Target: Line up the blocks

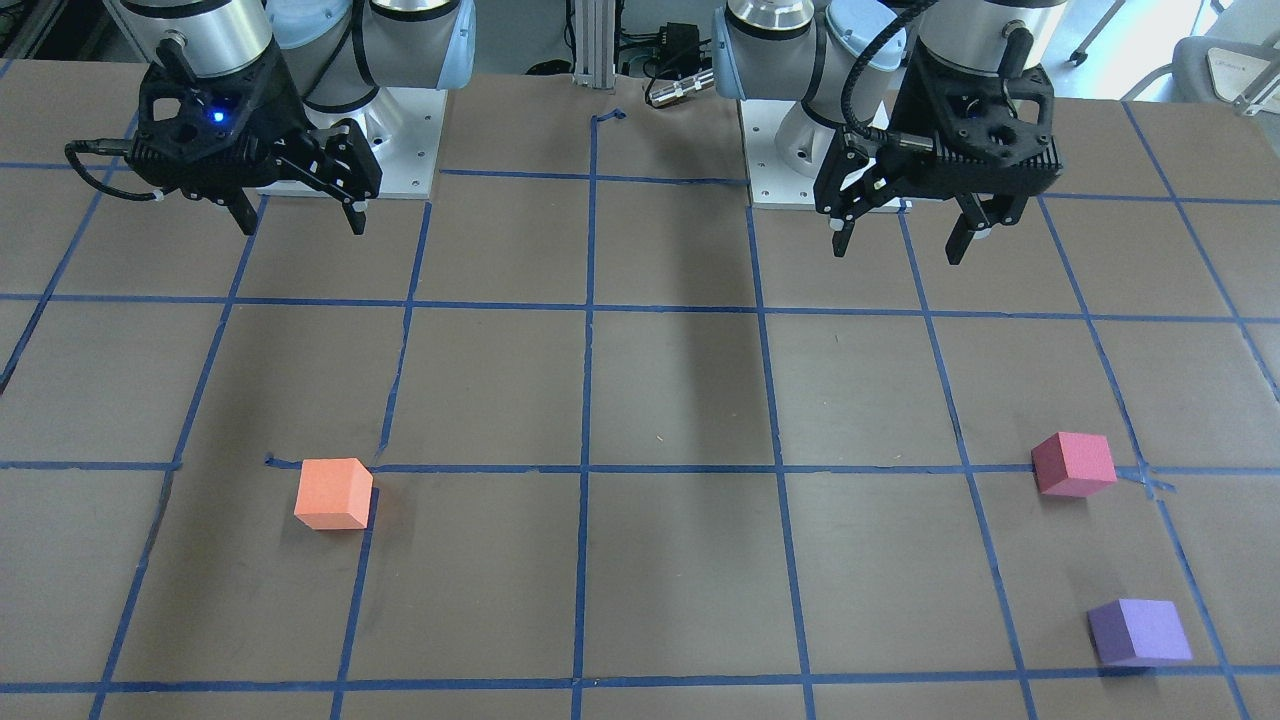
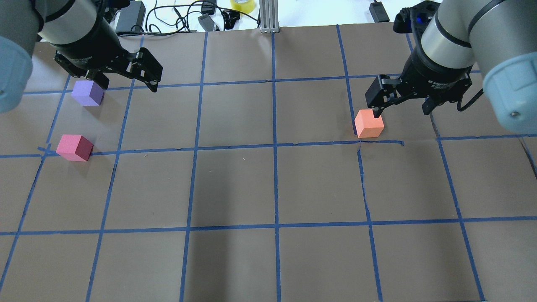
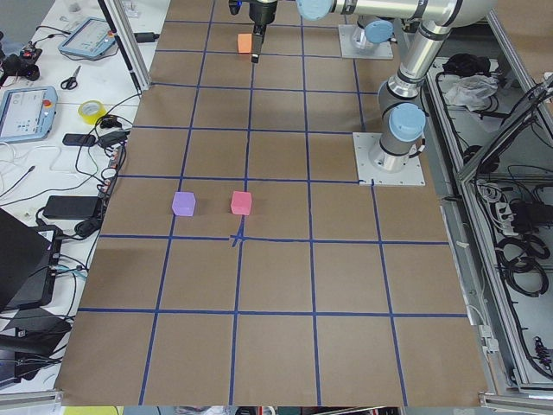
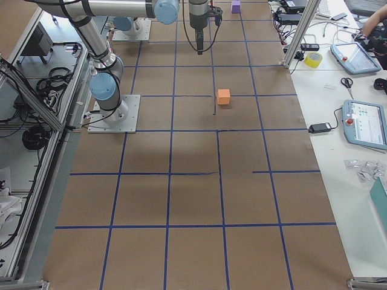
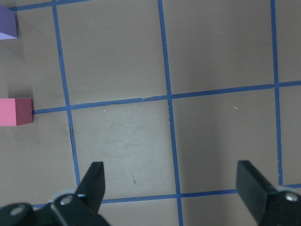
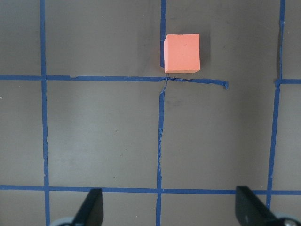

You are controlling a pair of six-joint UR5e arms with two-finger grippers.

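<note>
Brown paper covers the table (image 1: pixel 660 380), ruled into large squares by blue tape (image 1: pixel 590 300). Both arms hang above the near part of the table, close to their bases, and all three cubes lie farther out.

On the robot's right side, the orange block (image 1: pixel 334 493) rests flat on the paper at a tape crossing, just on the far side of the cross line. It lies ahead of the right gripper (image 1: pixel 300 222) and well apart from it. In the right wrist view it sits beyond the fingertips, slightly to one side of centre. The right gripper's fingers are spread wide, with nothing between them and nothing touched.

On the robot's left side, the red-pink block (image 1: pixel 1073 464) sits just beside another tape crossing. The purple block (image 1: pixel 1139 632) lies farther out, near it but not touching. Both are well apart from the left gripper (image 1: pixel 898 243) and out toward the table's left edge. The left wrist view catches them only at its left border, off to the side of the fingers. The left gripper is likewise spread wide and holds nothing, hanging clear of the paper.
</note>
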